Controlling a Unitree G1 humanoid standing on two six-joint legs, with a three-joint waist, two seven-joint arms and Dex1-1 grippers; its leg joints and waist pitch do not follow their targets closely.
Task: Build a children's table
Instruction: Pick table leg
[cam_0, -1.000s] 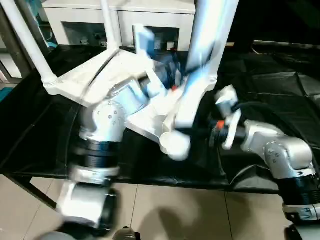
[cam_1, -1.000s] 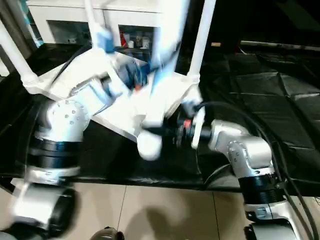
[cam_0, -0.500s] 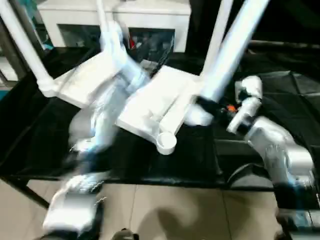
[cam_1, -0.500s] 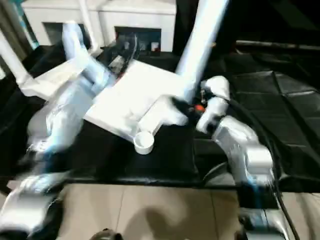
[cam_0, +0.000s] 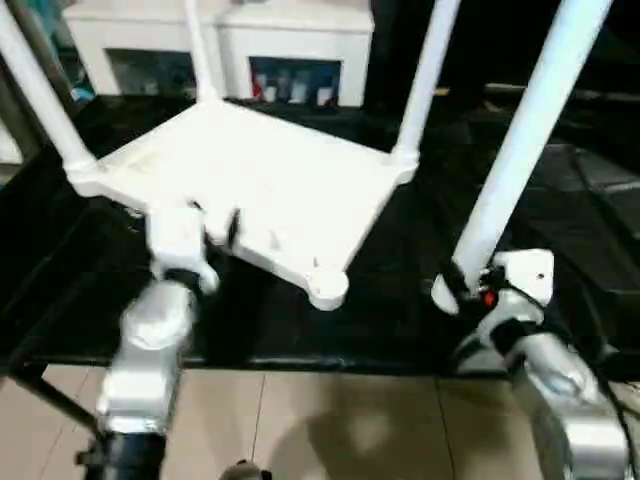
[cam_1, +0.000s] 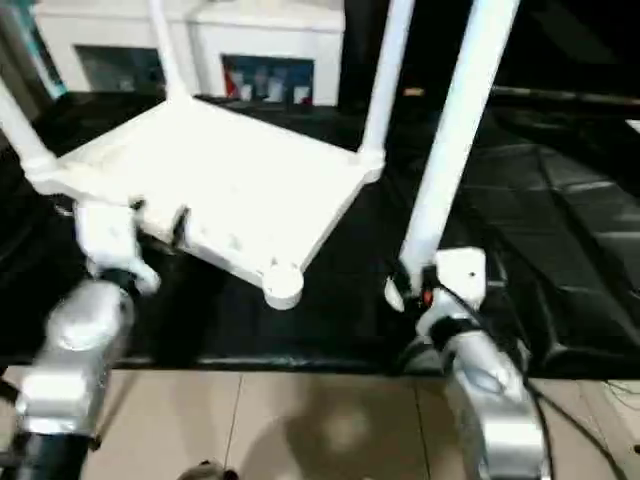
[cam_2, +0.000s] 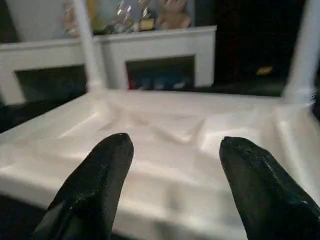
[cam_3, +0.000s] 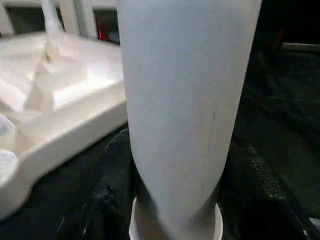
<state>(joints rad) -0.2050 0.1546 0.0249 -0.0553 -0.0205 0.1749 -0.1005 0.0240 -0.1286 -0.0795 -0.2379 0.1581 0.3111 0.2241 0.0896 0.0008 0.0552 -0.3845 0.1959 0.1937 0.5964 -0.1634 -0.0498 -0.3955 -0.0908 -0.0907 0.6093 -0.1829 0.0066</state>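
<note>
The children's table top (cam_0: 260, 185) lies upside down on the black work table, with a white leg standing in its left (cam_0: 40, 90), back (cam_0: 197, 50) and right (cam_0: 425, 80) corners. The near corner socket (cam_0: 328, 287) is empty. A further leg (cam_0: 525, 140) leans up and to the right, clear of the top. My right gripper (cam_0: 455, 290) is shut on its lower end, and in the right wrist view the leg (cam_3: 185, 100) sits between the black fingers (cam_3: 107, 192). My left gripper (cam_0: 215, 222) is open at the top's near-left edge, its fingers (cam_2: 107, 165) spread before the ribbed underside (cam_2: 165, 130).
A white cabinet with glass doors (cam_0: 230, 50) stands behind the work table. Black cloth (cam_0: 400, 330) covers the work table, whose front edge runs just below the grippers. Beige floor tiles (cam_0: 330, 420) lie in front of it.
The left arm has pulled back off the table top to its near-left edge. The right gripper has carried its leg rightward and nearer, away from the near corner socket.
</note>
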